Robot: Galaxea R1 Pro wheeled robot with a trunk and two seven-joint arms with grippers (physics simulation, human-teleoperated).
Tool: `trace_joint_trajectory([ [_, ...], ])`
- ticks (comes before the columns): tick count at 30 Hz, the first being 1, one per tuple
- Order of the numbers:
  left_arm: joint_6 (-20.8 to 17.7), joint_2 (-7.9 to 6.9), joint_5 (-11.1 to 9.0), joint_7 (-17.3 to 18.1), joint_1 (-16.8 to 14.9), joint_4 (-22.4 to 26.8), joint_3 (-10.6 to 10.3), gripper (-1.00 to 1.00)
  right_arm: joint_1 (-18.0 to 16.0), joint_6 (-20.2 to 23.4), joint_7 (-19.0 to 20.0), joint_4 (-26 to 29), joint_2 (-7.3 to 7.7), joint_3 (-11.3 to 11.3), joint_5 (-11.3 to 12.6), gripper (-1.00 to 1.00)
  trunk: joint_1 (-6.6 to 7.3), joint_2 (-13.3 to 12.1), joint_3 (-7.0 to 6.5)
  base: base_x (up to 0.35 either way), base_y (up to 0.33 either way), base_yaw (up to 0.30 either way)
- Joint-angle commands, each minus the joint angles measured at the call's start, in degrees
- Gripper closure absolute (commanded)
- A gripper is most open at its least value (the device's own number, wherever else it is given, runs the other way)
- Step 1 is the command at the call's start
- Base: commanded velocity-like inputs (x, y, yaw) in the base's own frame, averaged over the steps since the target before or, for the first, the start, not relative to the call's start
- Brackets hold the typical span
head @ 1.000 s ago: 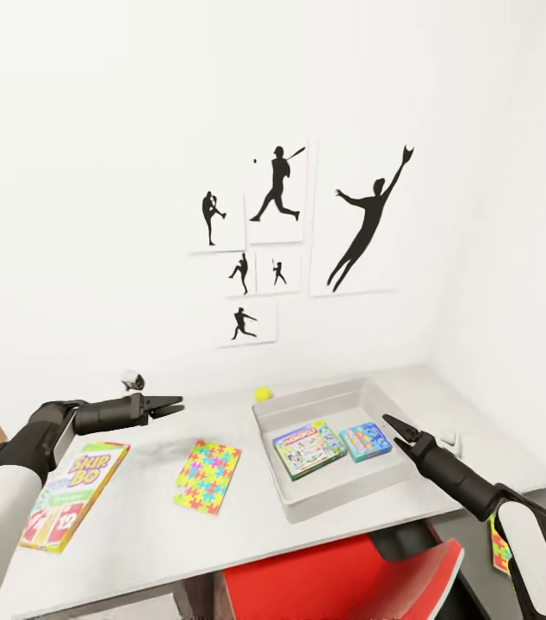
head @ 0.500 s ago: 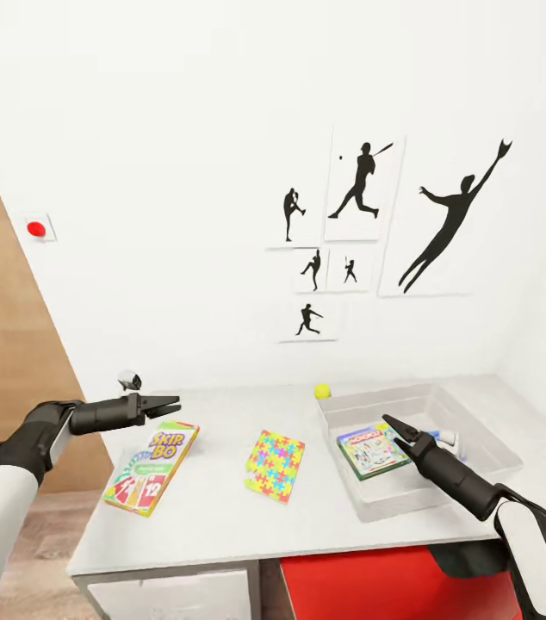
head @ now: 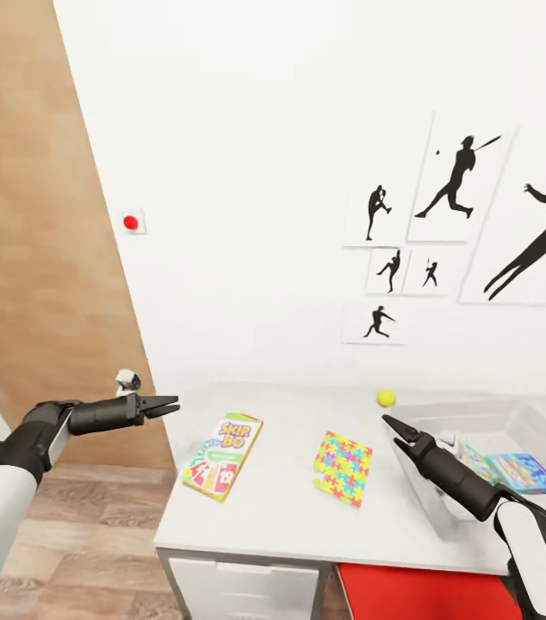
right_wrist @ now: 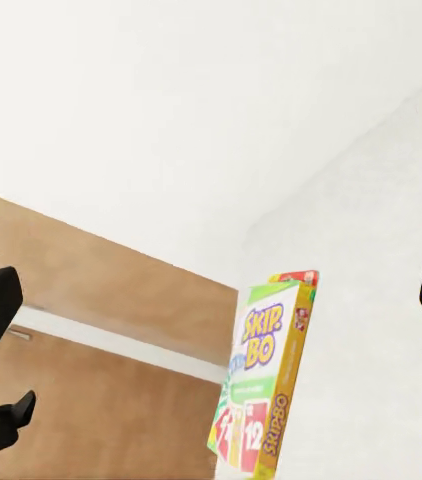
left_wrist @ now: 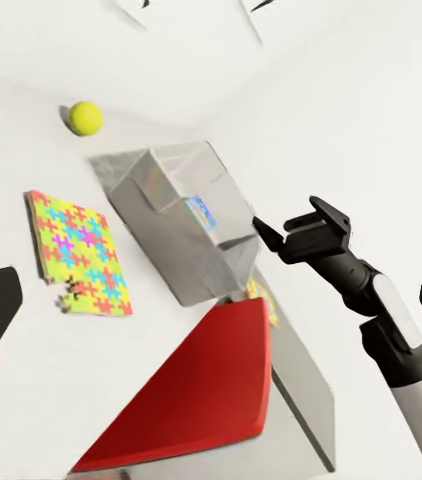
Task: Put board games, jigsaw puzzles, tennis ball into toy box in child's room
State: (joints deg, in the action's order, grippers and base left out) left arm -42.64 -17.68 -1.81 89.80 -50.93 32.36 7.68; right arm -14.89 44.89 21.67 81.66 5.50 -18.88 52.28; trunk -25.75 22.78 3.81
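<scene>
Left gripper [head: 172,402]: held apart, empty, left of table [head: 282,517] | right gripper [head: 391,425]: cannot tell | bin [head: 488,422] at right | ball [head: 386,397] far | puzzle [head: 343,466] centre | card game [head: 221,443] left.

Plain white wall [head: 247,172] bearing black sports silhouettes [head: 458,168]; brown wood door [head: 40,224] alongside; wood-plank floor [head: 75,534] below.
</scene>
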Motion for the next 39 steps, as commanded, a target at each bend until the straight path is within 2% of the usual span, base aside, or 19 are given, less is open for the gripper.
trace_joint_trajectory([
  [1,-0.6,-0.13,0.0,0.2,0.0,0.0,0.0,-1.00,-0.1,0.2,0.2,-0.1,-0.03,-0.1,-0.1,-1.00,-0.04,0.1,0.17,0.000,0.285,0.267],
  [9,-0.6,-0.73,0.0,0.2,0.0,0.0,0.2,-1.00,0.0,-2.4,0.4,-0.7,0.03,0.0,0.1,-1.00,-0.04,0.1,0.53,0.038,0.284,0.246],
  [18,-0.5,-0.78,-0.1,0.2,0.0,0.0,0.2,-1.00,-0.1,-2.7,0.5,-1.6,0.03,0.0,0.1,-1.00,-0.04,0.1,1.10,0.176,0.251,0.049],
  [31,-0.5,-0.87,-0.1,0.2,0.0,0.0,0.2,-1.00,-0.1,-2.8,0.5,-1.9,0.03,-0.1,0.2,-1.00,-0.04,0.1,1.68,0.236,0.218,-0.179],
  [39,-0.4,-1.03,-0.1,0.2,0.0,0.0,0.2,-1.00,-0.1,-3.1,0.5,-2.4,0.03,0.0,0.1,-1.00,-0.04,0.1,1.72,0.102,0.061,-0.179],
])
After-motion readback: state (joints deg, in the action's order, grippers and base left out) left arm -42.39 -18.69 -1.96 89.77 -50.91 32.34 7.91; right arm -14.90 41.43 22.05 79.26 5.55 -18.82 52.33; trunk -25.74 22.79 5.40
